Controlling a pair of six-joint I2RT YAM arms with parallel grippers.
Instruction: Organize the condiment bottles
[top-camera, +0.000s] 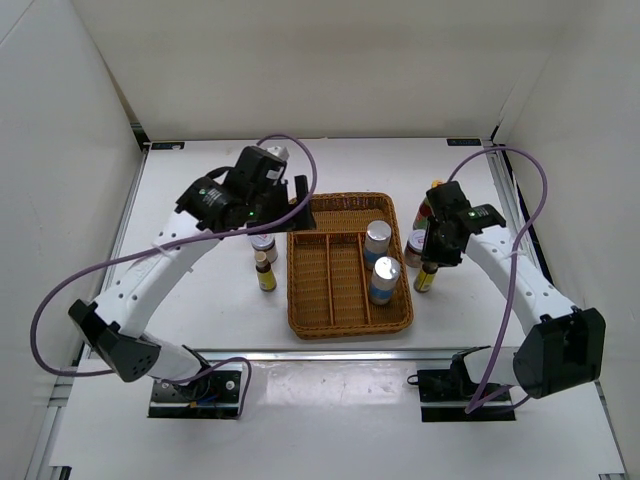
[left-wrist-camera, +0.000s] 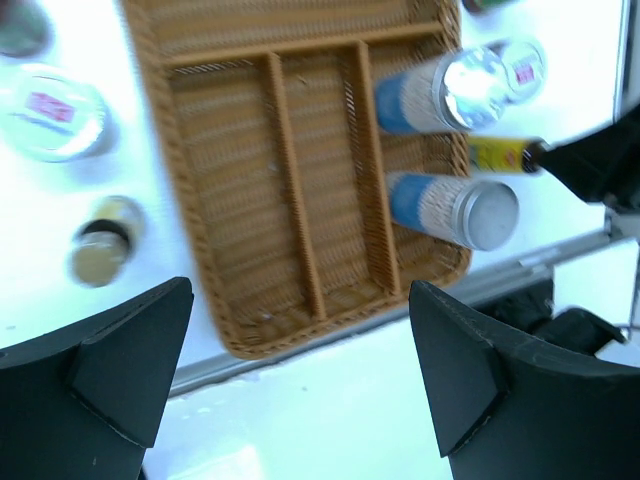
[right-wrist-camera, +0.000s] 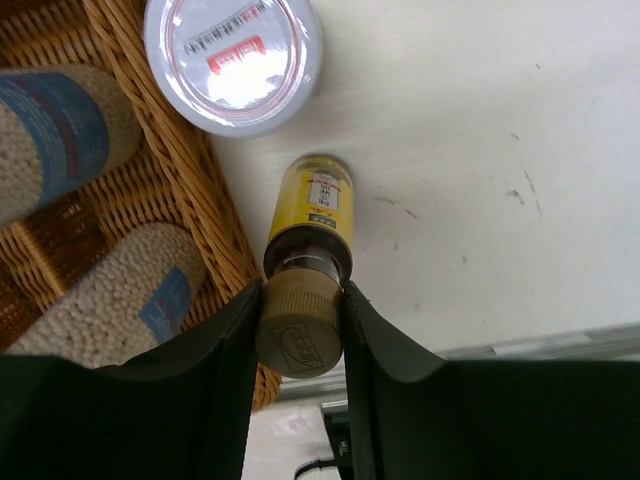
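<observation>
Your right hand (right-wrist-camera: 298, 325) is shut tight on the cap of a small brown bottle (right-wrist-camera: 312, 205). The bottle stands on the worktop (right-wrist-camera: 480, 150), right beside the tray (right-wrist-camera: 205, 190). A white-lidded jar (right-wrist-camera: 232, 55) sits close by. Your left hand (left-wrist-camera: 300, 350) is wide open and holds nothing.

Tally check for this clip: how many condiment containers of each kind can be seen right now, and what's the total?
Silver-topped blue/white cylinders: 2, both in the wicker tray
Red/white-lidded jars: 2
Small brown yellow-labelled bottles: 2
Tall red/green-labelled bottles: 1 seen; another may be hidden under the left arm
Total: 7 seen
</observation>
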